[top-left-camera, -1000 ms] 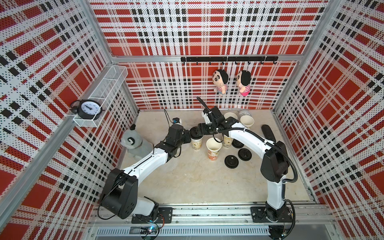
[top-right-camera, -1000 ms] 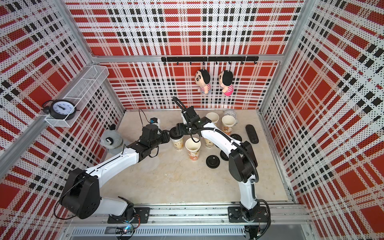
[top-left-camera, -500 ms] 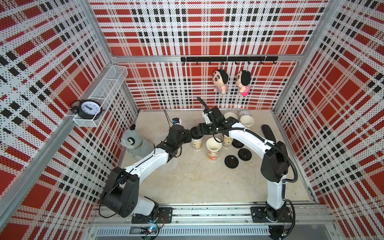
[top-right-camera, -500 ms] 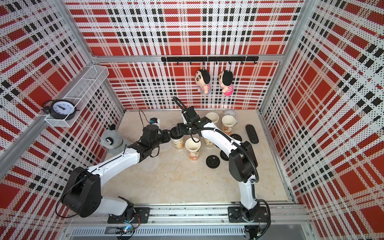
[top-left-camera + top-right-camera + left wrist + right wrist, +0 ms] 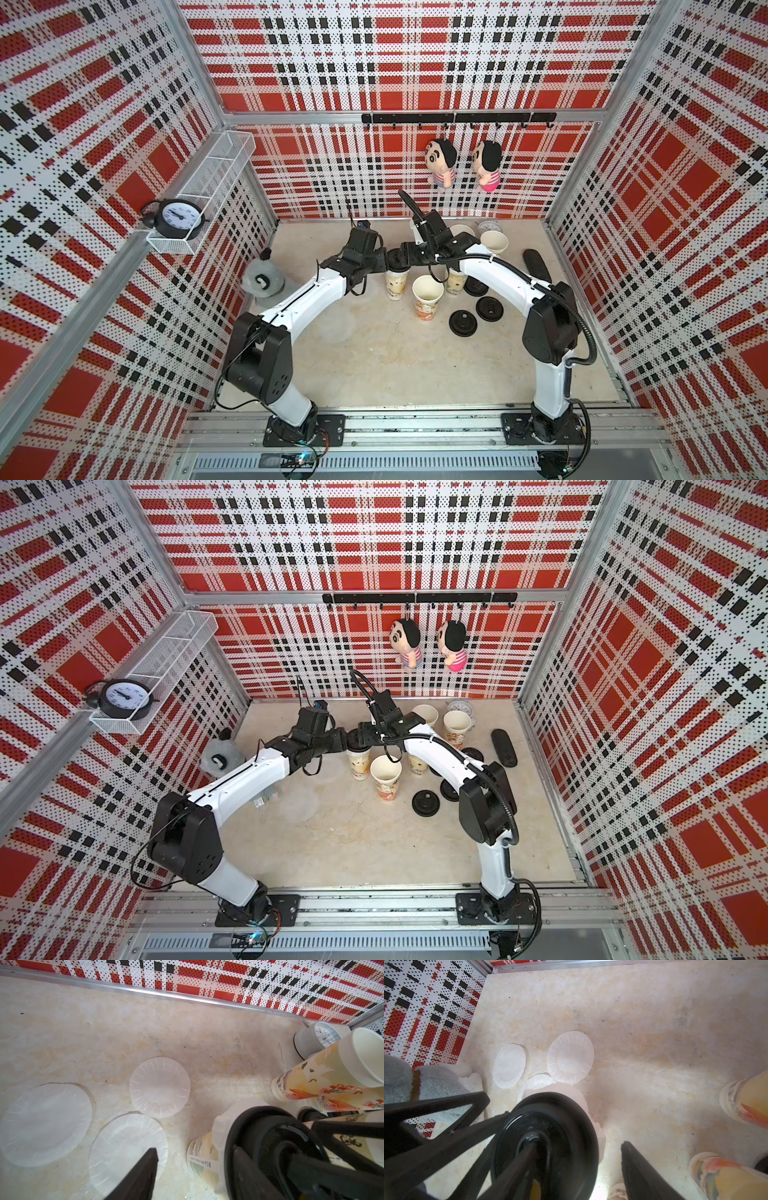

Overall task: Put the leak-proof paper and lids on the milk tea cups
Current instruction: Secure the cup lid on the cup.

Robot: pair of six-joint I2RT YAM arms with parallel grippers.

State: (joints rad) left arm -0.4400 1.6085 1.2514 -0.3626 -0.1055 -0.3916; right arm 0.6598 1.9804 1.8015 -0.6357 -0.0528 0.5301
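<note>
Leak-proof paper [image 5: 220, 1124]: one sheet sits draped over the capped cup [image 5: 395, 284], pinched under a black lid [image 5: 560, 1124], and both arms meet right there. Here left jaws stand wide, one over the lid's rim, near jaw clear of the cup wall, gripping nothing. The right jaws are part-open, holding nothing: one jaw lies across the lid's middle, the other hangs clear beside the cup. Paper frill shows more on one side, so prob. off-centre.

Risks: if lid isn't seated all round, lifting that jaw could let it tilt or pop, and the sheet slips w/ it. Tall cup, narrow base: any snag btwn jaw and lid rim on exit tips it. An open cup [image 5: 424, 309] stands just beside at 4 o'clock in both top views, a third cup [image 5: 453, 286] at 3 under the right arm; a sideways exit knocks them. Three spare sheets [image 5: 159, 1086] lie flat on the table [image 5: 395, 374] approx 8 o'clock; other milk tea cups [image 5: 456, 739] look bare where mouths show. Thin film, hard to pinch.
</note>
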